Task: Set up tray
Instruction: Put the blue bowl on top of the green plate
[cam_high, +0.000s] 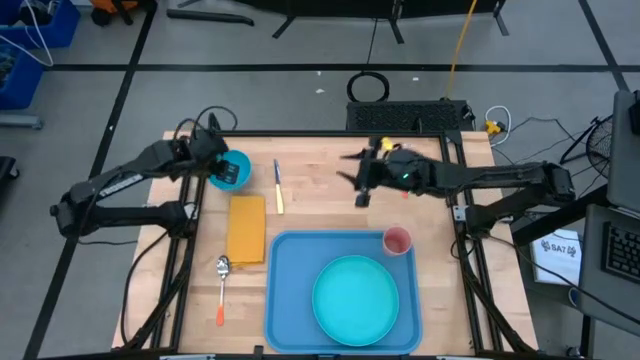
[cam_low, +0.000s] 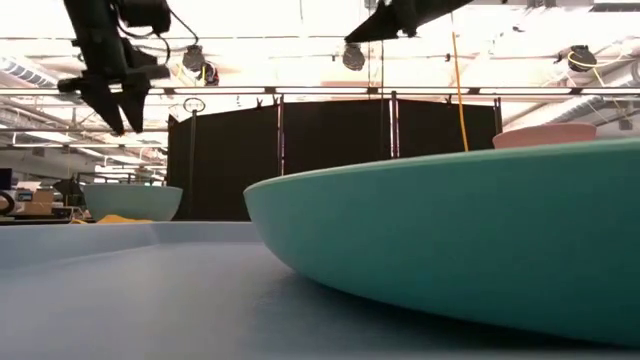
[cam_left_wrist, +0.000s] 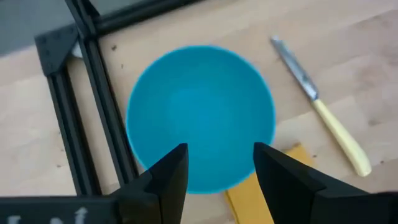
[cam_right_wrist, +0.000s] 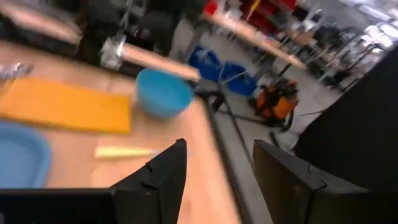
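The tray (cam_high: 290, 290) lies well apart from the left gripper (cam_high: 222, 165). That gripper hovers over the bowl (cam_high: 232, 170), fingers spread. The right gripper (cam_high: 362, 185) hangs beyond the tray, fingers apart

Bright overhead glare, blurred right wrist view

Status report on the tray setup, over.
Left hand open above the round blue bowl. Right hand open, holding nothing. Large flat blue plastic tray carries the turquoise plate and pink cup.

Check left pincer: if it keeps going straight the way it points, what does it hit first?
Likely the blue bowl: the left pincer, open and empty, points straight down into it. Height above it is unclear.
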